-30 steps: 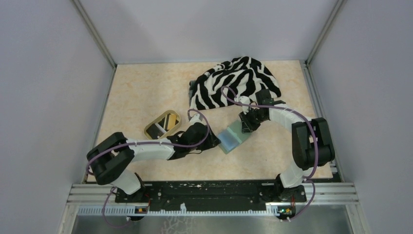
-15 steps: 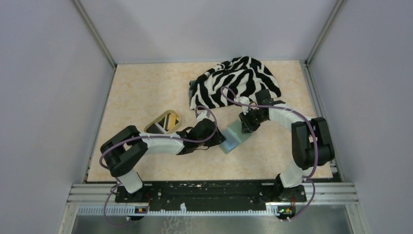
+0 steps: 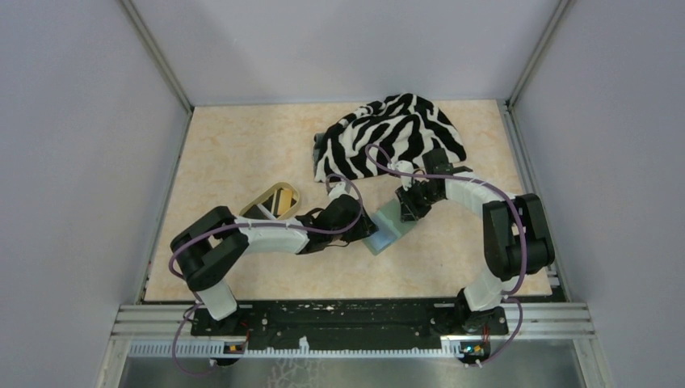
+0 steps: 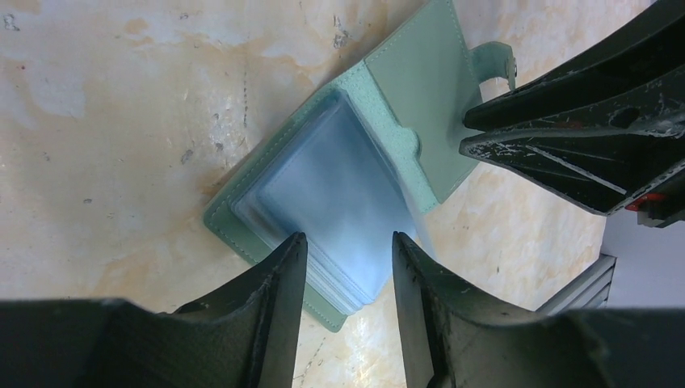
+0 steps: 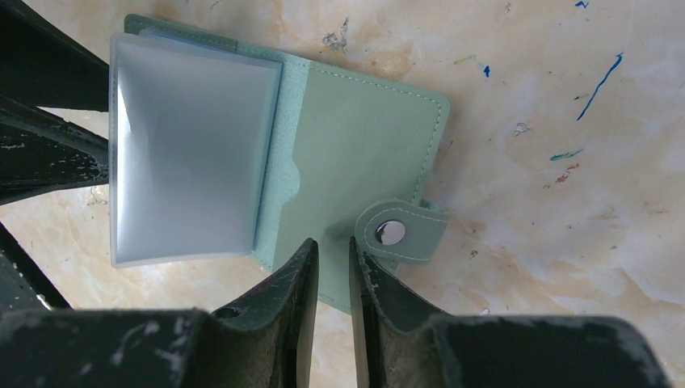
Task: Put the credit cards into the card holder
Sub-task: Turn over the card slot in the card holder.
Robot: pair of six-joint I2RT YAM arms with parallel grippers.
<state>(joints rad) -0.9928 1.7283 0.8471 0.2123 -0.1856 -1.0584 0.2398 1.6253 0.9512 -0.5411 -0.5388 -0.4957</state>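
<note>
The card holder [image 3: 388, 229] lies open on the table, sage-green with pale blue-grey sleeves [image 4: 331, 190] and a snap tab [image 5: 401, 233]. My left gripper [image 4: 346, 249] is open and empty, its fingers straddling the near corner of the sleeves; it sits at the holder's left edge in the top view [image 3: 363, 227]. My right gripper [image 5: 331, 249] is slightly open, fingertips on the green cover [image 5: 355, 145] beside the snap tab; it also shows in the top view [image 3: 406, 208]. The credit cards [image 3: 272, 204], yellow and dark striped, lie in the tan tray.
The tan oval tray [image 3: 281, 184] sits left of the holder, behind my left forearm. A zebra-striped cloth [image 3: 388, 133] is bunched at the back, just beyond my right gripper. Grey walls close in the table on three sides.
My left arm has reached to the right, bringing its open gripper up to the card holder's corner. The right arm and the holder have not moved.
</note>
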